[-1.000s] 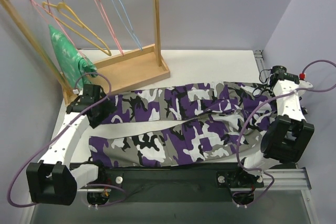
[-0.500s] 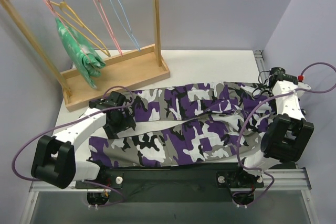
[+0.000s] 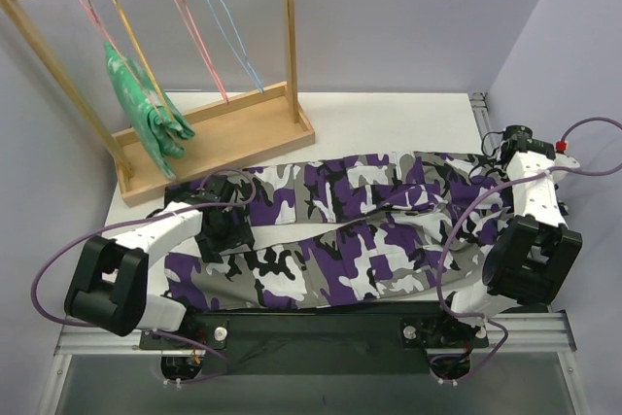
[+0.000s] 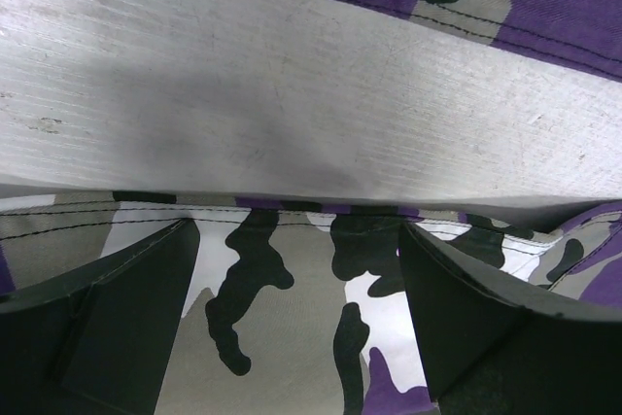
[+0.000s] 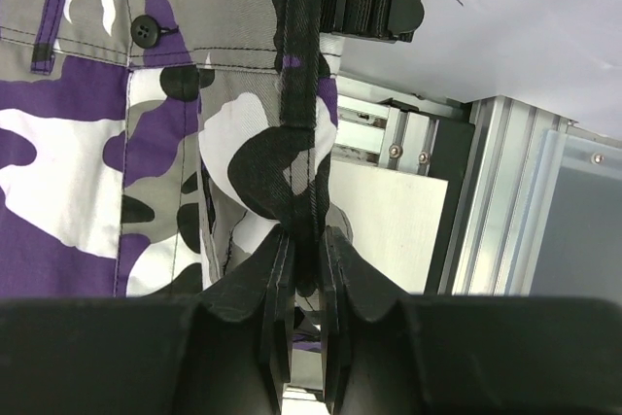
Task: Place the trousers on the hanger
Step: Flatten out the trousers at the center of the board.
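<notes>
Camo trousers (image 3: 330,191) lie flat across white table (image 3: 389,123), waist twd 3 o'clock, cuffs twd 9. Wooden rack (image 3: 289,36) stands at 11 o'clock. Yellow hanger (image 3: 133,41) is hooked on its rail, w/ green garment (image 3: 146,104) alongside. L gripper (image 4: 301,328) has jaws wide, low over a leg nr 8 o'clock. R gripper (image 5: 306,289) is pinched on black belt strap (image 5: 301,65) at waist, 3 o'clock.
</notes>
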Motion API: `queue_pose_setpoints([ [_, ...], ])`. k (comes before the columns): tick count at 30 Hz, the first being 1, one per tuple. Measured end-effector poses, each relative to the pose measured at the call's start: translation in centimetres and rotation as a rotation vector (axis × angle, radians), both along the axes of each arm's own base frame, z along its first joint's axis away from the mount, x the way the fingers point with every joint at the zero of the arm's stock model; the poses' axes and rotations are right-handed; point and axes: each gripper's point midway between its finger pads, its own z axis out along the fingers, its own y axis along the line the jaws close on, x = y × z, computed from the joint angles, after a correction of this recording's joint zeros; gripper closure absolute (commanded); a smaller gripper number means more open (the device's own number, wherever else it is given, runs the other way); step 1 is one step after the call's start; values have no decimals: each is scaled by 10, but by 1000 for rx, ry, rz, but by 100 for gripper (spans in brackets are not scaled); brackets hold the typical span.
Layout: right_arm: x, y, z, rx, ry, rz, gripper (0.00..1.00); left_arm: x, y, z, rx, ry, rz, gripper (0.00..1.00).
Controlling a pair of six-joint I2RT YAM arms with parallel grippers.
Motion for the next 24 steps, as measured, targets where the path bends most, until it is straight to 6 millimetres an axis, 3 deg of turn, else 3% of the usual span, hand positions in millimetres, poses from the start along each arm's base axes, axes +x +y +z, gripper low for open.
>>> queue_pose_setpoints([
  [7, -1, -1, 0, 4, -1, -2, 100, 6, 0, -2, 20, 3, -20, 5],
  [11, -1, 0, 2, 5, -8, 0, 100, 21, 0, -3, 48, -1, -27, 4],
  [14, 0, -1, 6, 2, -16, 5, 100, 42, -2, -3, 77, -19, -42, 4],
  [24, 2, -1, 13, -5, -35, 10, 100, 140, -18, 4, 132, -218, -119, 4],
])
